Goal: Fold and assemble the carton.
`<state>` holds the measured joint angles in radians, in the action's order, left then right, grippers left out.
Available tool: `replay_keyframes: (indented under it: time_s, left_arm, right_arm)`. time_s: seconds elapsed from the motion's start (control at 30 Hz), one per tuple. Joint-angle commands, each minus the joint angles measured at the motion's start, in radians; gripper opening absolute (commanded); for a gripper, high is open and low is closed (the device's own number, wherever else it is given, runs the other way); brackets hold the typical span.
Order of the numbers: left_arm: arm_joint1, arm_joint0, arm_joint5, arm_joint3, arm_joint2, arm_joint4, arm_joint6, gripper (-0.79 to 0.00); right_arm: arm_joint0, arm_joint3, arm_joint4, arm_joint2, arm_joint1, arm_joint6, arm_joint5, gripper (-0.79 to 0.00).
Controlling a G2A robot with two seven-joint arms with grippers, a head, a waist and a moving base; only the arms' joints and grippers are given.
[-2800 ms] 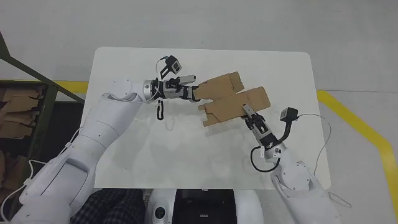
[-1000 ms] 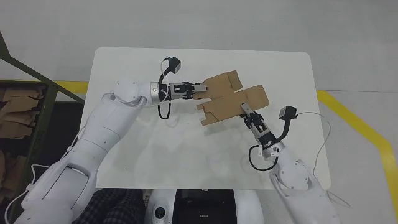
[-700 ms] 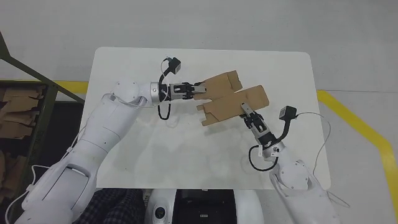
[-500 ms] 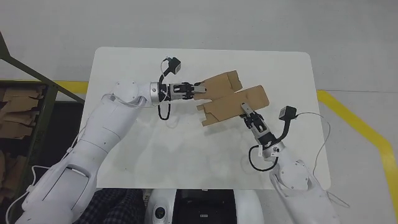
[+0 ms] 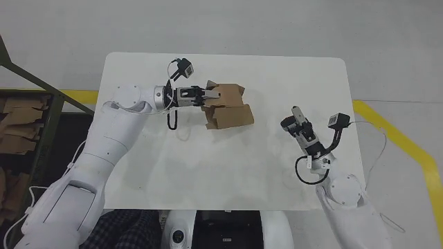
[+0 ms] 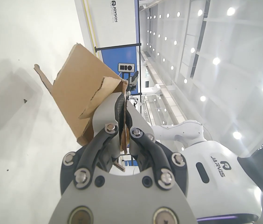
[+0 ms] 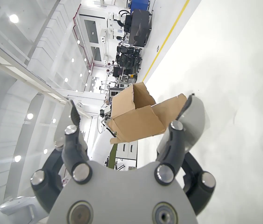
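The brown carton stands partly popped open over the middle of the white table, its flaps loose. My left gripper is shut on the carton's left edge; in the left wrist view the cardboard wall runs pinched between the fingers. My right gripper hangs open to the right of the carton, well apart from it. In the right wrist view the carton floats beyond the spread fingertips, with its open end facing up and nothing between them.
A dark rack with stacked flat cardboard stands off the table's left side. A yellow floor line runs past the right edge. Bare tabletop lies in front of and behind the carton.
The right gripper has let go of the carton and pulled back to the right, opening. The carton, flat and spread before, is now bunched into a box shape and shifted left with the left gripper.
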<state>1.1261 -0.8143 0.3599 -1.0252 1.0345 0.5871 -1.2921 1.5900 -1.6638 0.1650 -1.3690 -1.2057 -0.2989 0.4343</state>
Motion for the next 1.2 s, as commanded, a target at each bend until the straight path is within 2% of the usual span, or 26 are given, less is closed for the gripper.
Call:
replay_keyframes:
  time_s: [0.0, 0.17, 0.4, 0.6, 0.83, 1.17]
  left_arm:
    - [-0.002, 0.001, 0.006, 0.002, 0.002, 0.001, -0.044, -0.785]
    - [-0.003, 0.0, 0.014, 0.006, 0.002, 0.036, -0.146, -0.785]
    - [-0.004, -0.011, -0.032, -0.046, -0.015, 0.062, -0.2, -0.785]
    - [-0.011, -0.018, -0.072, -0.086, -0.03, 0.069, -0.24, -0.785]
    - [-0.018, -0.02, -0.076, -0.1, -0.055, 0.091, -0.244, -0.785]
    - [-0.018, -0.005, -0.076, -0.093, -0.094, 0.108, -0.244, -0.785]
  right_arm:
    - [-0.016, 0.012, 0.02, -0.019, 0.005, -0.07, 0.024, 0.0]
    - [-0.08, 0.057, 0.129, -0.031, 0.017, -0.311, 0.061, 0.0]
    - [-0.192, 0.147, 0.275, -0.009, 0.029, -0.659, 0.095, 0.0]
    - [-0.26, 0.21, 0.398, 0.027, 0.032, -0.859, 0.119, 0.0]
    - [-0.302, 0.247, 0.491, 0.066, 0.031, -0.978, 0.108, 0.0]
    - [-0.315, 0.221, 0.492, 0.113, 0.035, -0.999, 0.088, 0.0]
